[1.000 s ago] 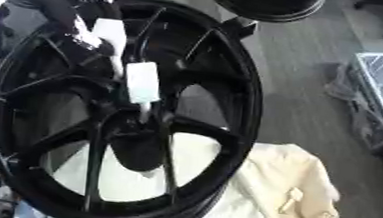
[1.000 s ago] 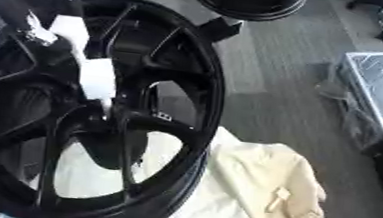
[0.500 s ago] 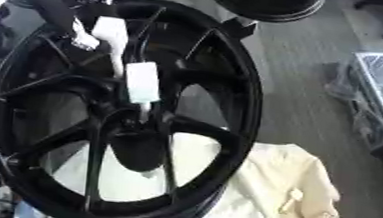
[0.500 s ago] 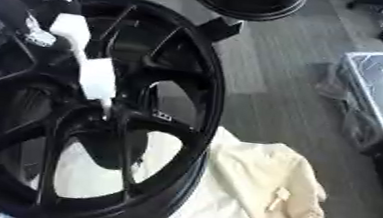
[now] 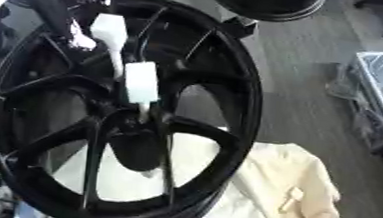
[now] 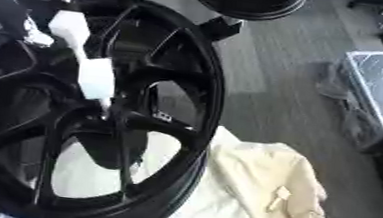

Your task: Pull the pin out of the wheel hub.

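The left robot hand (image 5: 63, 16) is near the white block-shaped pin (image 5: 141, 82), seated below it in the black spoked wheel hub (image 5: 137, 121), ready for pulling.

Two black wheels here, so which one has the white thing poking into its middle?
The big spoked wheel in front; the white pin tool reaches its hub. The other wheel sits behind, untouched.

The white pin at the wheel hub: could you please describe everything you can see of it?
The pin looks like a white blocky piece with a thin white stem below, whose tip meets the hub of the black spoked wheel. It stands nearly upright, leaning slightly. A second white block above it is the head of a separate pin, toward the left hand at upper left, which is dark and hard to make out. Whether the stem is still seated cannot be told.
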